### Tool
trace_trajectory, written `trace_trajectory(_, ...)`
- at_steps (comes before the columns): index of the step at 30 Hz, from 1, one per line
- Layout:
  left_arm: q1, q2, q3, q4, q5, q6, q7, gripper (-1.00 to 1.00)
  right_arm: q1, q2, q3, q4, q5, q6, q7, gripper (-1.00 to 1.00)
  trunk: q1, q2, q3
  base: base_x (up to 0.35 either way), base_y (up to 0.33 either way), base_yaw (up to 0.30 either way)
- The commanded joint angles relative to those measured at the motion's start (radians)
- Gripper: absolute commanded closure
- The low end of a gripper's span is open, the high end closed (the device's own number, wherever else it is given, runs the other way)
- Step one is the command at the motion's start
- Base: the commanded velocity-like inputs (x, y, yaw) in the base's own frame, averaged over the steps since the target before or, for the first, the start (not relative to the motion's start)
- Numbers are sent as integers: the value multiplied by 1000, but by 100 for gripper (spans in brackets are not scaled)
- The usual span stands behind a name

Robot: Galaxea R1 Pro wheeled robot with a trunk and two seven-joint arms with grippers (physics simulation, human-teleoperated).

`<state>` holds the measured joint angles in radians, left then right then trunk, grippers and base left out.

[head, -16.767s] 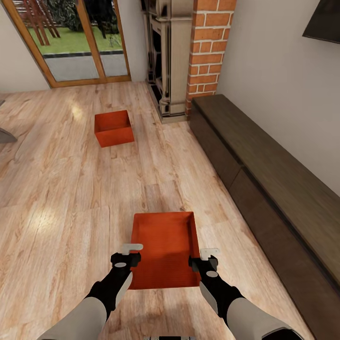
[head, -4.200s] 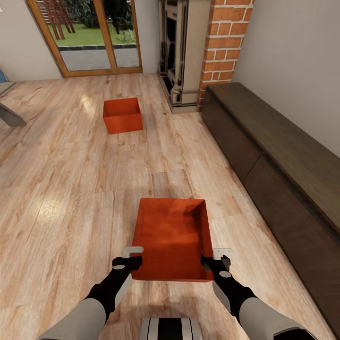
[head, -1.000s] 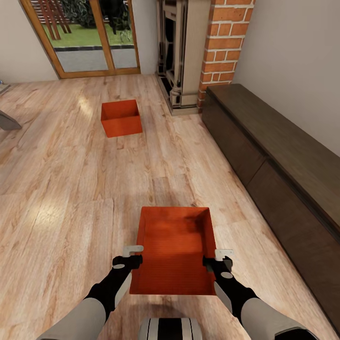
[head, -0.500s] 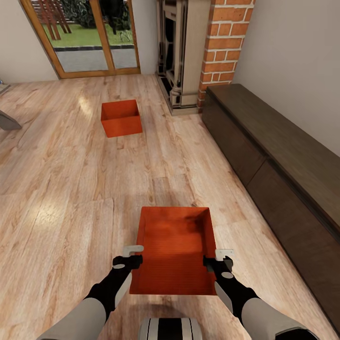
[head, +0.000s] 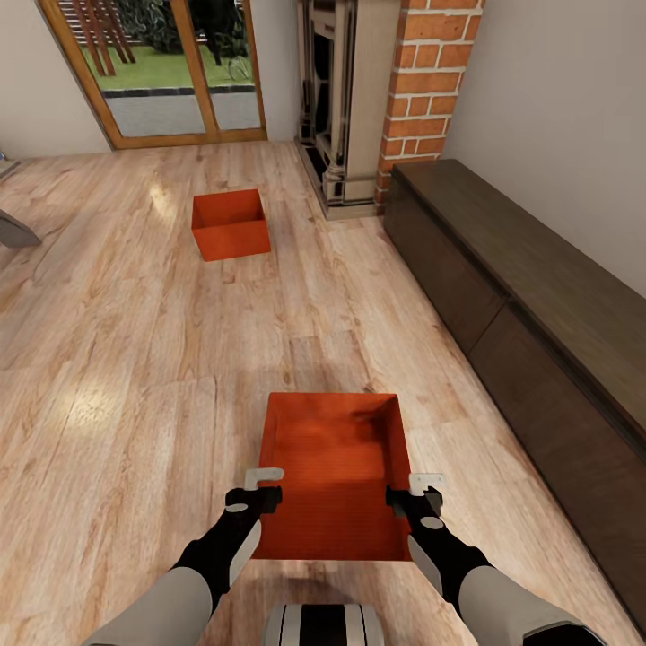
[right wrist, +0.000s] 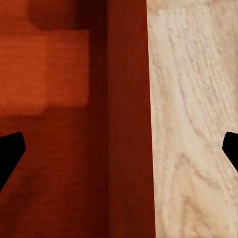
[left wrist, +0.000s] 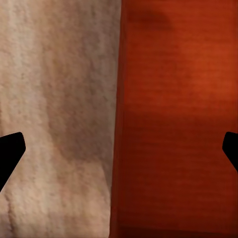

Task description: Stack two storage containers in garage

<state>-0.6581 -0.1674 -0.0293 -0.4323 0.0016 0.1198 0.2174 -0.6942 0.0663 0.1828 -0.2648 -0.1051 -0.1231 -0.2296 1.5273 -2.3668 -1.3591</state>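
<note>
Both arms reach down to the near bin [head: 332, 475], which sits on the wood floor [head: 135, 359] of the living room, just in front of the robot. The left pincer [head: 262, 484] hangs over the bin's left wall and the right pincer [head: 411, 492] over its right wall. Each wrist view looks straight down on a wall edge running between two dark fingertips set wide apart, so both pincers are spread, straddling a wall, and clamped on nothing. That pose reads as the setup for a two-handed lift: one pincer per long side keeps an open, thin-walled bin level once it is raised. In the left wrist view the left wall [left wrist: 116, 148] sits near the middle of the gap; in the right wrist view the right wall [right wrist: 126, 148] is also roughly centred.

The far bin [head: 231, 222] rests on the floor well apart, towards the glass doors [head: 144, 72], left of the fireplace [head: 359, 99]. A long dark cabinet [head: 520, 305] runs along the right wall. Neither bin has left this room yet.
</note>
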Motion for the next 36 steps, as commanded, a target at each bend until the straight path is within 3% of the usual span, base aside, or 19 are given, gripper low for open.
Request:
trace_trajectory(1, 0, 0, -3, -2, 0, 7, 5, -100, -1, 0, 9, 1, -10, -4, -5, -100, 0, 0, -1, 0, 0, 0)
trace_trajectory(35, 0, 0, -3, -2, 0, 10, 7, -100, -1, 1, 8, 1, -10, -3, -5, -100, 0, 0, -1, 0, 0, 0)
trace_trajectory(36, 0, 1, -2, -1, 1, 11, 7, 100, -1, 1, 7, 1, -13, -3, -5, 100, 0, 0, -1, 0, 0, 0)
